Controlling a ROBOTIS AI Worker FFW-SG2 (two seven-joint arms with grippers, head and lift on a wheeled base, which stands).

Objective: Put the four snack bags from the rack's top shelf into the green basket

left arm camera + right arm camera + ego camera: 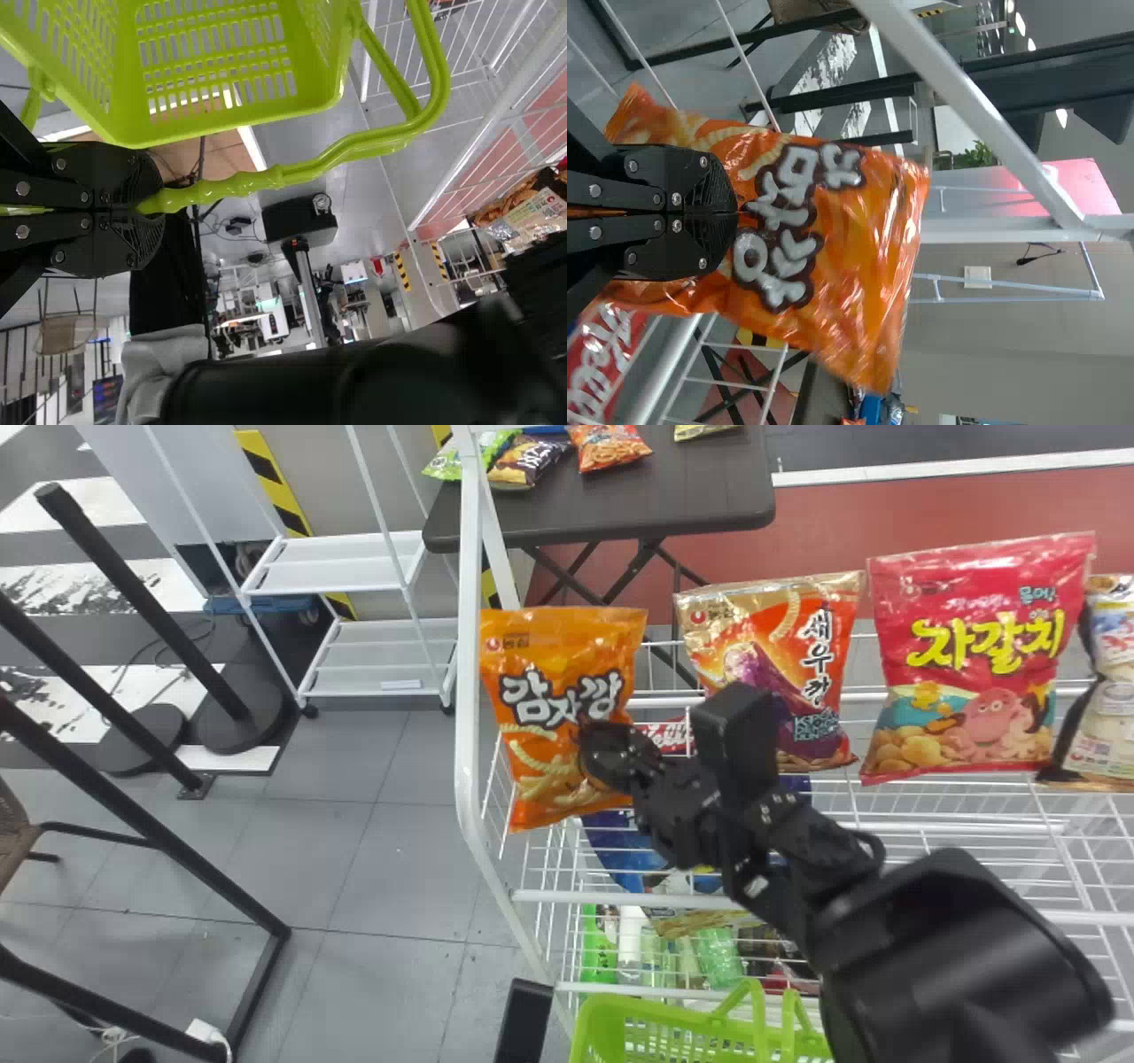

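Orange bag (pixel 567 655) is in the right claw (pixel 595 755), close by the white post (pixel 467 691) at the left end of the rack. The two black fingers of that claw are squeezed close together, and they pinch the bag on its low part. The bag is mostly upright and leans a little. Three more bags are in a row on the top shelf, to the right of it. First comes a gold and orange bag (pixel 771 646), then a big red bag (pixel 974 655), then a pale bag (pixel 1103 717) cut off by the right edge of the head view. The left claw (pixel 523 1023) pokes up at the bottom of the head view. In its own wrist view, the left claw (pixel 137 208) has its fingers pressed tight around the handle (pixel 310 164) of the green basket (pixel 638 1010). The basket is low down, in front of the rack. A blue bag (pixel 620 850) is lower in the rack, under the top shelf. Behind the rack is a dark table (pixel 602 514) with more snack bags (pixel 527 460) on it. A white cart (pixel 337 562) is near that table, on its left.
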